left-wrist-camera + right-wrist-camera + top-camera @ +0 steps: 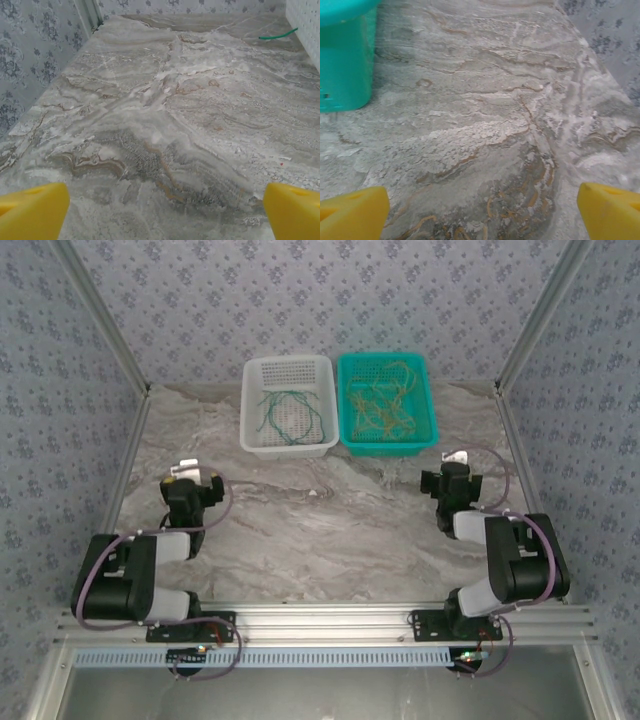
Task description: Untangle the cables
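The left wall (60, 390) and a metal post (89, 12) run close along the left gripper's (185, 480) outer side, so room there is tight; its yellow fingers (30, 212) stand wide apart and empty, with bare table (165, 125) between and ahead of them; ahead and to its right sits the white basket (249, 410), holding the green cables (290, 415) in a loose loop; one cable end (277, 35) pokes out through the basket's side; just right of it, the teal basket (431, 410) holds the tan cables (383, 405) in a tangle; that basket lies ahead and left of the right gripper (452, 478), whose fingers (610, 212) are likewise spread with nothing held; open table lies between the two grippers; the right wall (615, 30) stands near the right gripper's outer side.
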Robot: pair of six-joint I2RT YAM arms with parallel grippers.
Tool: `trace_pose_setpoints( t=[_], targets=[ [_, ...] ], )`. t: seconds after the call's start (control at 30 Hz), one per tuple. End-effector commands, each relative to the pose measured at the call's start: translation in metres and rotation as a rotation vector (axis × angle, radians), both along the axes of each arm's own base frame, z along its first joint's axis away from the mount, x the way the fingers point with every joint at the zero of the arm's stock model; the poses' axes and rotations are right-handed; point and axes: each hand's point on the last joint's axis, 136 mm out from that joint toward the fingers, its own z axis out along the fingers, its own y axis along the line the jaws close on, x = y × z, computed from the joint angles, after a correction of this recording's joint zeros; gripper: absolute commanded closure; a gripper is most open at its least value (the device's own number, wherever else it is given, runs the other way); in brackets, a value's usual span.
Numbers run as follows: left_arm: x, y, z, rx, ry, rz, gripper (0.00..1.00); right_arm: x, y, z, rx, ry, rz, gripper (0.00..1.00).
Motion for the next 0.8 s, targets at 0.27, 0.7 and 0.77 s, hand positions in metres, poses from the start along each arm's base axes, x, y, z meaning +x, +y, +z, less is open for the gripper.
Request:
trace_pose_setpoints(
  t=[0.27,0.7,0.77],
  targets=[
    [0.041,-0.008,0.001,-0.064,0.023,-0.111,0.01,0.014,0.008,0.012,0.096,-0.13,0.117,0.0],
    [0.041,-0.006,-0.001,-0.066,0.029,-0.105,0.01,0.016,0.008,0.011,0.114,-0.124,0.129,0.0],
    [0.04,-0.006,-0.001,-0.066,0.03,-0.104,0.01,0.017,0.016,0.01,0.122,-0.111,0.179,0.0]
  ],
)
